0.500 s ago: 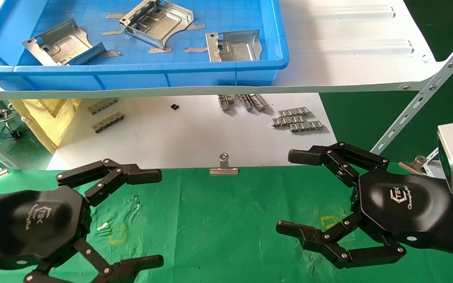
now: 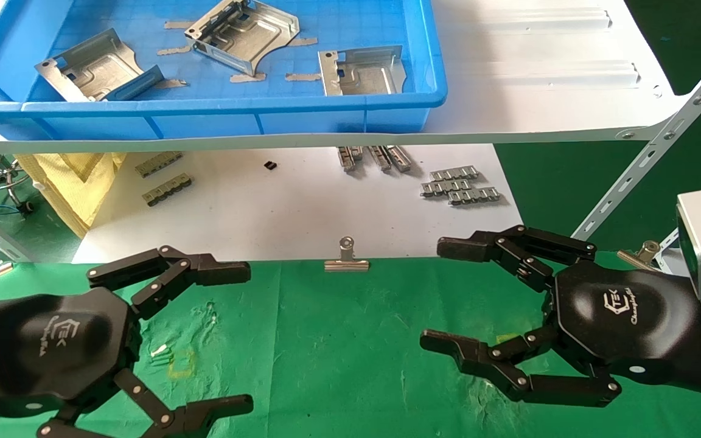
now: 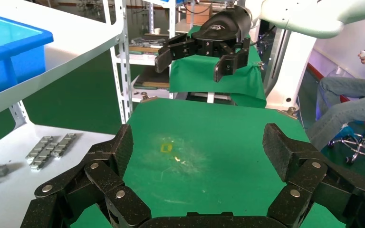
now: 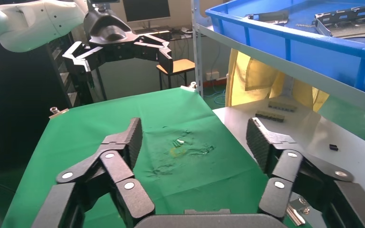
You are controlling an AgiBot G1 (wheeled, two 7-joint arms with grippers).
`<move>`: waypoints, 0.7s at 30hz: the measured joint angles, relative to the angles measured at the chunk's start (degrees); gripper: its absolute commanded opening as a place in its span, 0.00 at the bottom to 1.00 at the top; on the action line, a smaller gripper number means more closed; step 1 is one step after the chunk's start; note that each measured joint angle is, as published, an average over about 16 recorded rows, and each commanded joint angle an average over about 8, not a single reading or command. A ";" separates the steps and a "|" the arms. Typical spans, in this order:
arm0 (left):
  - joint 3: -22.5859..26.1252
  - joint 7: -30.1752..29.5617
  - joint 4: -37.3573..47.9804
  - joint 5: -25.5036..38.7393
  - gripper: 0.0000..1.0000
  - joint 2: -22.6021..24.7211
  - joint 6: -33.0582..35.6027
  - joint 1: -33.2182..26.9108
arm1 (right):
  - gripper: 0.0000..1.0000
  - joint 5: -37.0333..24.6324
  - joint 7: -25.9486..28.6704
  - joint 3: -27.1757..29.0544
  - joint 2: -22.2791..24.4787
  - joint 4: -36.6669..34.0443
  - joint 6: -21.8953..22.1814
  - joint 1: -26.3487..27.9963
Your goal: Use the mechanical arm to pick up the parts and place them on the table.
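The green counter (image 2: 338, 340) lies bare between the left tool (image 2: 229, 331) and the right tool (image 2: 435, 298), both with fingers spread wide above the cloth, so the middle strip is open to passage. At its far edge a silver binder clip (image 2: 346, 258) stands upright, a small obstacle. Beyond it, the white sheet (image 2: 277, 213) carries grey linked strips (image 2: 460, 185) on the right and more on the left, with free room between. The white shelf (image 2: 545, 79) overhangs that sheet, limiting headroom beneath it. On the shelf, the blue bin (image 2: 326, 109) has raised walls around the parts (image 2: 359, 72); entry is from above only. A slanted perforated brace (image 2: 655, 152) blocks the far right.
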 measured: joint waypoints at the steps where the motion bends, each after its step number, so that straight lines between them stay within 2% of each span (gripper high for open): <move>1: 0.00 0.00 0.00 0.00 1.00 0.00 0.00 0.00 | 0.00 0.00 0.00 0.00 0.00 0.00 0.00 0.00; 21: -0.02 -0.21 0.23 0.07 1.00 -0.03 -0.02 -0.55 | 0.00 0.00 0.00 0.00 0.00 0.00 0.00 0.00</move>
